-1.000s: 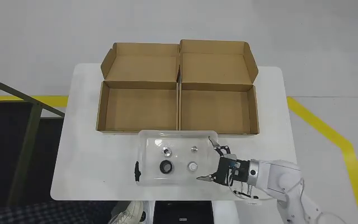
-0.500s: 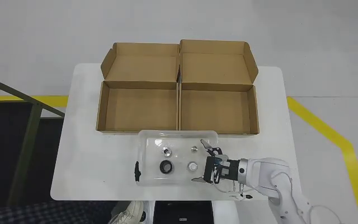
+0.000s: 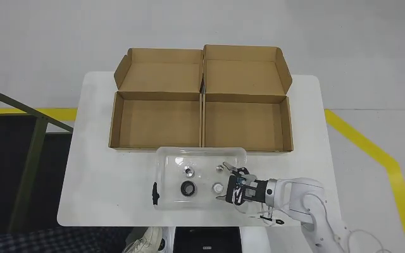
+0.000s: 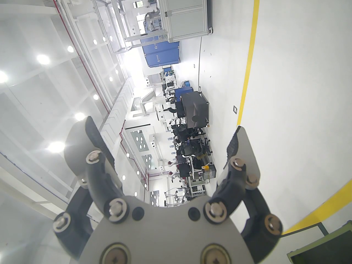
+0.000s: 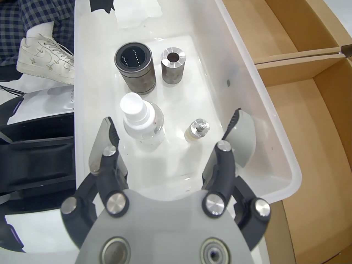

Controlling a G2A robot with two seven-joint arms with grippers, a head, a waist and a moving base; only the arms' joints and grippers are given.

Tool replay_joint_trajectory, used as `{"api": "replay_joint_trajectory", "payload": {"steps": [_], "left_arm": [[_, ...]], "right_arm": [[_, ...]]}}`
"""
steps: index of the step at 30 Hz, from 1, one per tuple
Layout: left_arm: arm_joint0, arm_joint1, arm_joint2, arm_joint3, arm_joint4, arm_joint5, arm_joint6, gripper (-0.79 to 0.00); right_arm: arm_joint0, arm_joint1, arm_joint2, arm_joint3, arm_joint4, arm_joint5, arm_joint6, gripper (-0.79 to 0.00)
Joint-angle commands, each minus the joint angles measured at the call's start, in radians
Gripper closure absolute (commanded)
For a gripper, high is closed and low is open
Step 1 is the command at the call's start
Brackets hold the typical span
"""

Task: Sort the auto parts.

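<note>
While the white table (image 3: 101, 183) is viewed from above, two open cardboard boxes are seen side by side across its far half, the left box (image 3: 156, 123) and the right box (image 3: 243, 124) touching along a shared wall, lids folded back. Just in front of them a clear plastic bin (image 3: 201, 149) is set at the table's near edge. Over the bin's right end the right gripper (image 5: 173, 118) is held, fingers spread wide and gripping nothing, its tips to either side of two parts without touching them. Away from the table, the left gripper (image 4: 163, 126) is pointed out at the workshop hall, its fingers likewise parted. Inside the bin four parts are stood upright: a black linear bearing (image 5: 134, 67), a steel bushing (image 5: 173, 65) just beside it, a white-capped bottle (image 5: 141, 119) nearer the gripper, and a small metal-topped vial (image 5: 198, 130) beside that.
</note>
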Motion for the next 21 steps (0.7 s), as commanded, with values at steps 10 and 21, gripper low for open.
{"api": "replay_joint_trajectory", "payload": {"steps": [10,21], "left_arm": [[0.000,0.000,0.000,0.000,0.000,0.000,0.000,-0.785],[0.000,0.000,0.000,0.000,0.000,0.000,0.000,-0.785]], "right_arm": [[0.022,0.007,-0.056,0.008,-0.021,-0.001,0.043,-0.514],[0.040,0.016,-0.081,0.003,-0.007,-0.004,0.064,-0.283]]}}
